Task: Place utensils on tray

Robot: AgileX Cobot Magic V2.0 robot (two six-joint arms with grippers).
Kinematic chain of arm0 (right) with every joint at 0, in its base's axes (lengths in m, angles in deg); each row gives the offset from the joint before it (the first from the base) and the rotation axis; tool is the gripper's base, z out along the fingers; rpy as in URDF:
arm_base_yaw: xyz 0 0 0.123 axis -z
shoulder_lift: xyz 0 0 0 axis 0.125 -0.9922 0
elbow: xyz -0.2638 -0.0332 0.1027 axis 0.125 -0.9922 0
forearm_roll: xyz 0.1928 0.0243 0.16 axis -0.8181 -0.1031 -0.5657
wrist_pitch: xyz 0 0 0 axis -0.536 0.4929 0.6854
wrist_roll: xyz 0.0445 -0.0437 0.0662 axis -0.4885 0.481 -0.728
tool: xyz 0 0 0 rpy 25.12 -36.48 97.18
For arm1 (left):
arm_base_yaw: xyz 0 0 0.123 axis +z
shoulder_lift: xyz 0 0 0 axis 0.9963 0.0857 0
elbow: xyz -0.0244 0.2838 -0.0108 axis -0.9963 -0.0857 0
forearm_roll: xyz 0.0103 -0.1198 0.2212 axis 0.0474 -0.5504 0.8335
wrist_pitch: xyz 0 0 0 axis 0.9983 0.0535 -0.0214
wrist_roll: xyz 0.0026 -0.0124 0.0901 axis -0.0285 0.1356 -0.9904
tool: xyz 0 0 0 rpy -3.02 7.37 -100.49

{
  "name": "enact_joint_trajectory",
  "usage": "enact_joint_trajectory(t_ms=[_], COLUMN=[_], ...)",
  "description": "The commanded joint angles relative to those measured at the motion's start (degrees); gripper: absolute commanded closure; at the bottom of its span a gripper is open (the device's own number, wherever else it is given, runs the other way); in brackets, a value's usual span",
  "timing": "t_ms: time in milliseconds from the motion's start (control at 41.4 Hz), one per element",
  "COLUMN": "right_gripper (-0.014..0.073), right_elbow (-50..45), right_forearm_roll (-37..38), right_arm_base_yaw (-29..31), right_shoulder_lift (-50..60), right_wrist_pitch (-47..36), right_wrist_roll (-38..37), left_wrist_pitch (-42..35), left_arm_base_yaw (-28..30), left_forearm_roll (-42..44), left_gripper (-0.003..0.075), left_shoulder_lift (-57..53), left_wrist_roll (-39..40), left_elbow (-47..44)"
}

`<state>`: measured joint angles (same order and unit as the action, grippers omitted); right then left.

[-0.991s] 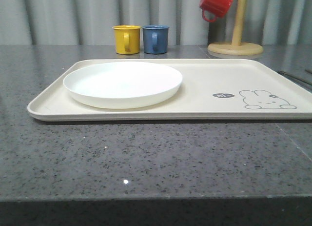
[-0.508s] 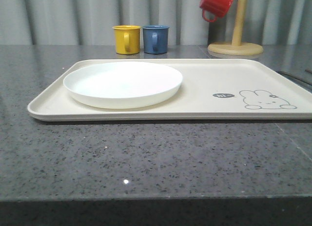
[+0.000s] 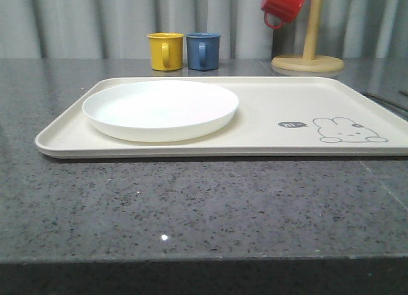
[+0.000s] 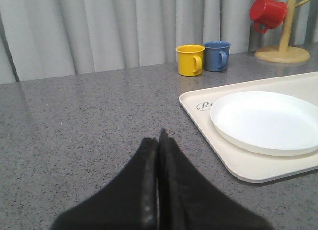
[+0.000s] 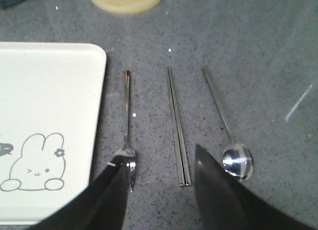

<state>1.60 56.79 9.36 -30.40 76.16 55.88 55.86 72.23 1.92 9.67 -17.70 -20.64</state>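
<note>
The cream tray with the rabbit drawing lies across the grey counter, a round white plate on its left half. In the right wrist view a silver fork, a pair of metal chopsticks and a metal spoon lie side by side on the counter beside the tray's edge. My right gripper hangs open over them, one finger covering the fork's head, the chopstick ends between the fingers. My left gripper is shut and empty over bare counter next to the tray and plate.
A yellow mug and a blue mug stand behind the tray. At the back right a wooden mug tree carries a red mug. A grey curtain closes off the back.
</note>
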Motion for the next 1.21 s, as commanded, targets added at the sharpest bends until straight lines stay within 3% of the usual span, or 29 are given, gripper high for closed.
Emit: enact_joint_trajectory(t_ms=[0, 290, 750, 1185], right_gripper=[0.0258, 0.0258, 0.0258, 0.0258], right_elbow=[6.9, 20.0, 26.8, 27.2], right_forearm_roll=[0.1, 0.1, 0.1, 0.1], right_arm_base_yaw=[-0.5, -6.0, -6.4, -6.4], right_shoulder_lift=[-7.3, -26.2, -44.9, -49.2], right_wrist_pitch=[2.3, 13.5, 11.9, 9.0], right_wrist_roll=[0.3, 1.3, 1.3, 1.3], left_wrist_pitch=[-5.2, -5.2, -5.2, -5.2], left_arm_base_yaw=[0.1, 0.1, 0.1, 0.1], left_forearm_roll=[-0.5, -0.5, -0.5, -0.5], left_gripper=[0.0739, 0.0739, 0.0739, 0.0739], left_shoulder_lift=[0.5, 0.5, 0.5, 0.5], left_wrist_roll=[0.6, 0.6, 0.6, 0.6], left_elbow=[1.5, 1.5, 1.5, 1.5])
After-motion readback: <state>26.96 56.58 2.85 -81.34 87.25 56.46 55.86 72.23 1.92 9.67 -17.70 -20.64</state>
